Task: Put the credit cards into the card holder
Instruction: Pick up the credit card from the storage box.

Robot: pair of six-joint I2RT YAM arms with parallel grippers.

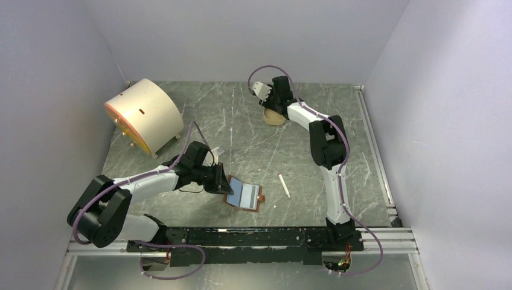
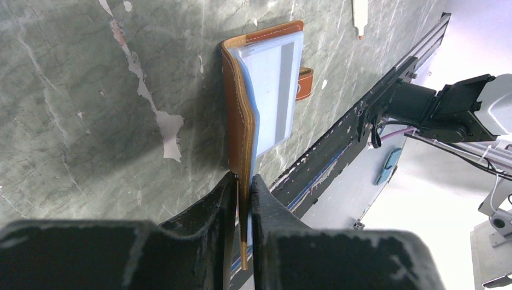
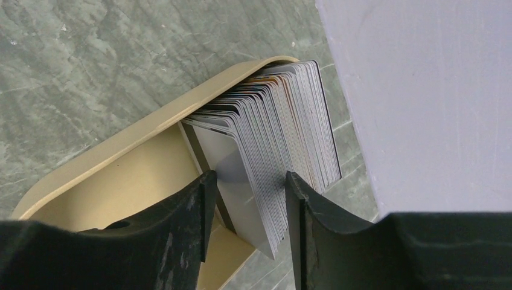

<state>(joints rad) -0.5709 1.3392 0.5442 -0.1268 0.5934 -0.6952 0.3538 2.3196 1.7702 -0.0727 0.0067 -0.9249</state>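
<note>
Pale lilac walls (image 1: 241,36) box in a grey-green marbled counter (image 1: 253,151). The card holder (image 2: 272,90) lies near the front middle of it, spread to show its light blue sleeves, with the snap tab sticking out on the far side. The left pincer (image 2: 243,181) is clamped on the edge of one brown leather flap, holding that flap up while the other half stays on the counter.

Towards the back wall, the credit cards (image 3: 284,121) stand on edge as a tight fanned stack in a tan tray (image 3: 121,151). The right pincer (image 3: 249,178) is spread open astride the front part of the stack, its jaws on either side of several cards and not visibly squeezing.

The cards look light, stiff and slick, and so closely packed that a wide bite would likely lift many at once. A narrower hold on the exposed upper edge of the front card should serve better, pressing on its flat faces. The leather is soft and will flex, so the flap needs a firm hold while a card slides into a sleeve.

A white stick (image 1: 284,185) and a cream drum (image 1: 145,115) sit apart.
</note>
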